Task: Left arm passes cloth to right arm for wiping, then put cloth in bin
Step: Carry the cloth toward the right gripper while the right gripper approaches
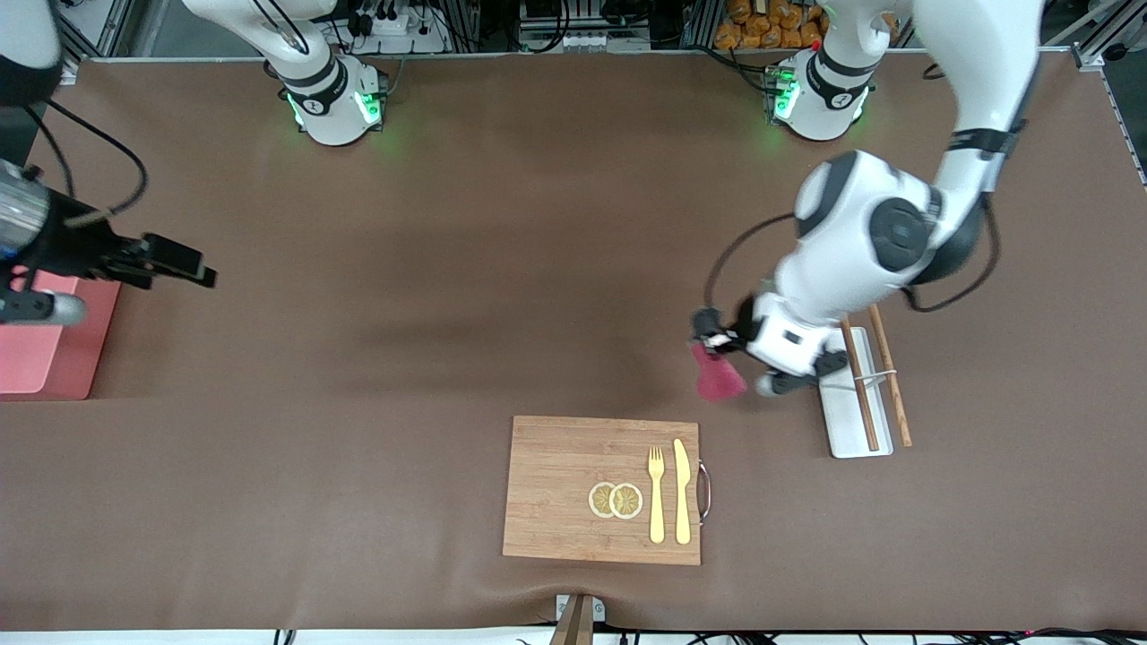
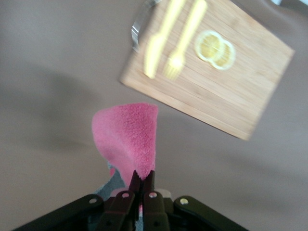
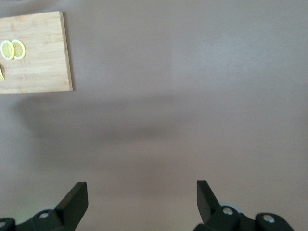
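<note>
Left gripper (image 1: 712, 340) pinches cloth (image 1: 719, 376) above table (image 1: 448, 269); right gripper (image 1: 193, 264) beside bin (image 1: 45, 358).

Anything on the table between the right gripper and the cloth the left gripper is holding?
No. In the front view the stretch between the right gripper and the cloth in the left gripper is bare brown table.
</note>
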You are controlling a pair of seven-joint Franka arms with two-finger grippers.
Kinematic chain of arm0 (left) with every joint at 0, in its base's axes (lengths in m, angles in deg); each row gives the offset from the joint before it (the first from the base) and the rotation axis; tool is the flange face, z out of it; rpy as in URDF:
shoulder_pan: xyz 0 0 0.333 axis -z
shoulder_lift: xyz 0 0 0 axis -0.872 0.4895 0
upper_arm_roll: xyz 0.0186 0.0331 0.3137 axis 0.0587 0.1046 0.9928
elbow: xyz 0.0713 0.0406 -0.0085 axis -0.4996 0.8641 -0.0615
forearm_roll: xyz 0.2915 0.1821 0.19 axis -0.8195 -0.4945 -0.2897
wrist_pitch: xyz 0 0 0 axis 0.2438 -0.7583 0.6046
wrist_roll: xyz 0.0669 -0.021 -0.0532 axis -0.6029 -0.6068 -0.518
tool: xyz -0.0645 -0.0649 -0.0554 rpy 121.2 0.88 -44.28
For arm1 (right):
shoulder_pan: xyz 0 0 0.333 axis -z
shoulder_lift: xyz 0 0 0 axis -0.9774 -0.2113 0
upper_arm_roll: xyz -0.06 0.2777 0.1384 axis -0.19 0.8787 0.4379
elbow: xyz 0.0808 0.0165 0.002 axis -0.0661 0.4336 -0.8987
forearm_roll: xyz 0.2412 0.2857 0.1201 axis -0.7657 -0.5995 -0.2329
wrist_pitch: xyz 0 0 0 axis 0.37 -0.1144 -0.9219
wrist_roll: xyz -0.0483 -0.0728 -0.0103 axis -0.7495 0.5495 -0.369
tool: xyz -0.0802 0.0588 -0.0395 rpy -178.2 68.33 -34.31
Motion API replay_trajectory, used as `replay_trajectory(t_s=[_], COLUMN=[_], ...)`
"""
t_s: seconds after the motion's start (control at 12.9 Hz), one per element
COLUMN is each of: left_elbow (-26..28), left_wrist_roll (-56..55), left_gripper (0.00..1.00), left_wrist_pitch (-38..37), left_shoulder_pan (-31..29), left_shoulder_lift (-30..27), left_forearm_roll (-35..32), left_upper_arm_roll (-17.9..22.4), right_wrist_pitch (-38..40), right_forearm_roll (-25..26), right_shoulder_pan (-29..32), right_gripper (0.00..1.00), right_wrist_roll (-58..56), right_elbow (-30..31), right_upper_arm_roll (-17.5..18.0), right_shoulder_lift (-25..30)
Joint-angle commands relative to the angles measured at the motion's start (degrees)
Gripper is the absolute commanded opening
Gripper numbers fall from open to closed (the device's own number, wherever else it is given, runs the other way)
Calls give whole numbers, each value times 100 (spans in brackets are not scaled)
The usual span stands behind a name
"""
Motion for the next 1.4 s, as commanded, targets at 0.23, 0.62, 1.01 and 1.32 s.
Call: replay_trajectory(t_s=[0.23, 0.62, 1.01, 1.32], left_elbow=[-1674, -1666, -1692, -1736], left_wrist_roll=[-3239, -5675, -6962, -7112], left_gripper=[0, 0, 0, 0], left_wrist_pitch=[880, 2991, 3706, 3715], left_shoulder_pan=[1590, 2468, 3068, 3112], left_shoulder_lift=[1309, 1670, 1697, 1662], left_forearm_roll=[86, 50, 86, 86], left_upper_arm_roll=[66, 337, 840, 840], right_wrist_pitch=[-597, -790, -1265, -1484], right_forearm_roll=[-81, -837, -1168, -1795], right_shoulder_pan=[-887, -1231, -1382, -1249], right_gripper=[100, 100, 100, 100], right_wrist_roll=[1714, 3635, 4333, 4333], right_elbow=[-34, 62, 739, 1056], right_upper_arm_roll=[-20, -20, -20, -29], right_shoulder_lift=[-528, -978, -996, -996])
